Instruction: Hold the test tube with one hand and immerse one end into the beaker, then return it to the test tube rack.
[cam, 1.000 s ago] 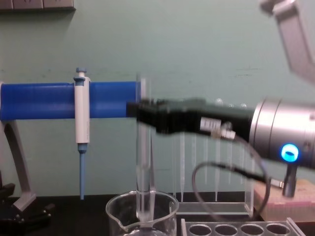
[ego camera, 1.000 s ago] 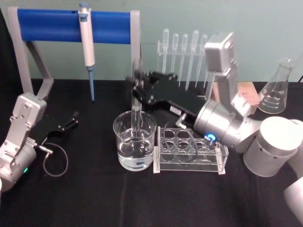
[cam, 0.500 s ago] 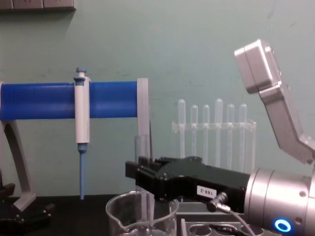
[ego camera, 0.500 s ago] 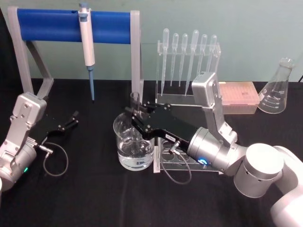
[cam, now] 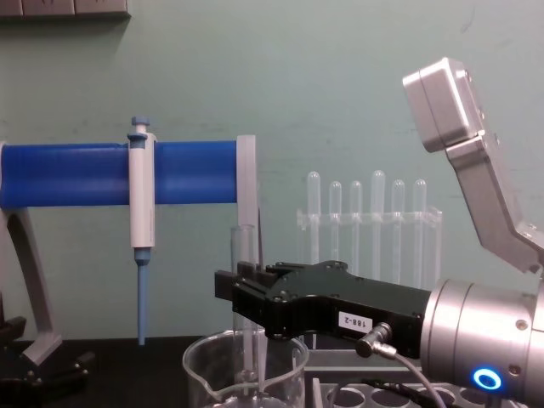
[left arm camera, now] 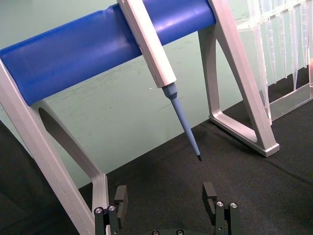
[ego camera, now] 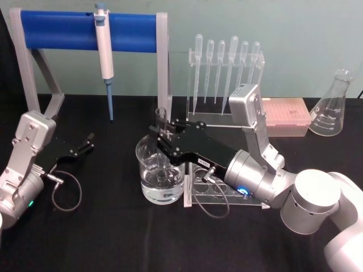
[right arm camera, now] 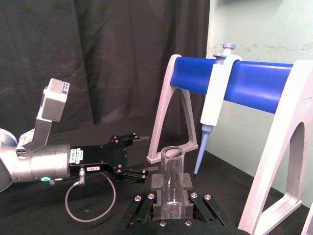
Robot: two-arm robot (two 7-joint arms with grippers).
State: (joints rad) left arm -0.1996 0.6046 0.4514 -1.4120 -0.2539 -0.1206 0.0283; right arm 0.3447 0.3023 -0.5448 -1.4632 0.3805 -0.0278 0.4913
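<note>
The long clear glass test tube stands upright, open rim uppermost. Its rounded end is down inside the wide clear glass beaker, where it appears to reach the water. The black flat-jawed right gripper reaches in from the robot's right and has its fingers clamped on the tube's upper part, just above the beaker's rim. Since the tube's long axis is vertical, the way out looks to be straight up along it before any sideways shift. The clear plastic test tube rack lies just beside the beaker on the robot's right, under the right arm. The black left gripper, fingers apart, rests on the black table well to the left.
</note>
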